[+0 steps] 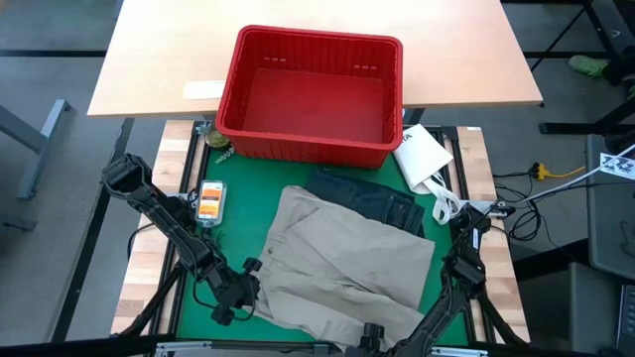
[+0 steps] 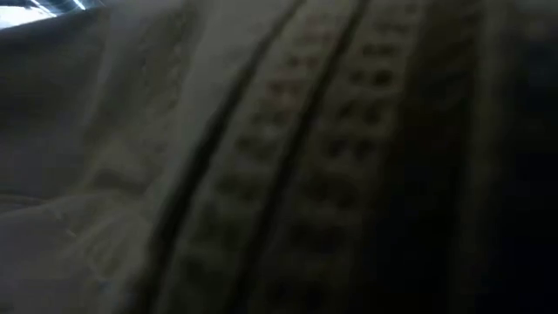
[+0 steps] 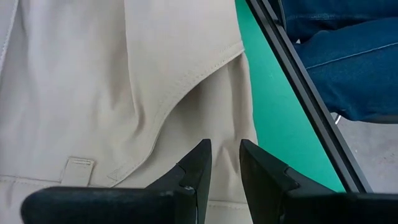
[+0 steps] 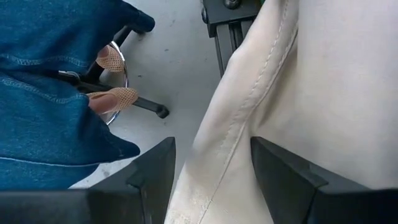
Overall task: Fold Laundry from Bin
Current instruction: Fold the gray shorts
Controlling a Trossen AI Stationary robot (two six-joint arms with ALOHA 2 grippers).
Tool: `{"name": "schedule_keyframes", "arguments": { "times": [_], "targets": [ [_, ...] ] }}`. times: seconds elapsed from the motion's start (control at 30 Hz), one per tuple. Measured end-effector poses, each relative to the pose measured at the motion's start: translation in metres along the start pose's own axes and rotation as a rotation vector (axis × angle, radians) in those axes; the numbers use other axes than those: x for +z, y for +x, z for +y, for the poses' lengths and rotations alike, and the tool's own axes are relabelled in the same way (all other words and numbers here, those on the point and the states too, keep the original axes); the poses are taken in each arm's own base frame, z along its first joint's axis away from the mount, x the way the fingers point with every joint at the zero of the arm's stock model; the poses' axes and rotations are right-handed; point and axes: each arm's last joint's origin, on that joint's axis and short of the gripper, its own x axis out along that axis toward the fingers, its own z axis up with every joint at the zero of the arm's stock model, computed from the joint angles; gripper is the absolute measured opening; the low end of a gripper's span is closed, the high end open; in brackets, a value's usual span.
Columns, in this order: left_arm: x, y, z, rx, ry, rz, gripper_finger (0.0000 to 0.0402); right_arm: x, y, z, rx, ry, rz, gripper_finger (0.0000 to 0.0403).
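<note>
Tan khaki trousers (image 1: 347, 263) lie spread on the green mat (image 1: 248, 198), partly over a dark garment (image 1: 372, 193) toward the far side. The red bin (image 1: 317, 35) stands beyond them with nothing showing inside. My left gripper (image 1: 241, 290) is at the trousers' near left corner, open over the cloth (image 3: 124, 93). My right gripper (image 1: 372, 337) is at the trousers' near edge, open. Its fingers stand on either side of a stitched edge (image 4: 245, 118) that hangs past the table's near edge. Khaki cloth (image 2: 288, 157) fills the low view. My left gripper (image 3: 225, 155) holds its two fingers apart over the khaki cloth (image 3: 227, 127), beside the curved pocket seam and near a belt loop (image 3: 78, 168). The fingers slant down at it from the table's near left. The trousers lie slack on the mat under the gripper.
A white packet (image 1: 422, 154) lies at the bin's right near corner, with white cord beside it. A small orange and white object (image 1: 209, 201) sits on the mat's left. A seated person's blue jeans (image 4: 43, 93) and a chair base show beyond the table's near edge.
</note>
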Motion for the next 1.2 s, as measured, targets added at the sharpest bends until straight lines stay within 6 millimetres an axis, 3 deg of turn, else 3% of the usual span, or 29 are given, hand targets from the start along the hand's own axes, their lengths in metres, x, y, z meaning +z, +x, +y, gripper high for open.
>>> {"name": "schedule_keyframes", "arguments": {
  "times": [0.17,0.27,0.63,0.83,0.97,1.2],
  "targets": [
    [0.0,0.0,-0.001,-0.02,0.001,0.009,0.008,0.002,0.001,-0.002,-0.006,0.006,0.004,0.0211],
    [0.003,-0.001,-0.002,-0.033,0.001,0.008,0.008,0.005,0.002,-0.004,-0.013,0.011,0.007,0.0188],
    [0.02,-0.009,-0.009,-0.053,0.031,-0.004,0.008,0.007,0.003,-0.008,-0.025,0.015,0.029,0.0012],
    [0.018,-0.013,-0.016,-0.134,0.044,0.065,0.008,0.009,-0.005,-0.008,-0.002,0.021,0.025,0.0027],
    [0.009,-0.014,-0.029,-0.172,0.08,0.107,0.008,0.011,-0.01,-0.008,0.007,0.024,0.02,0.0013],
    [0.003,-0.017,-0.04,0.024,0.1,0.008,0.0089,0.012,-0.011,-0.007,0.015,0.026,0.009,0.0011]
  ]
}}
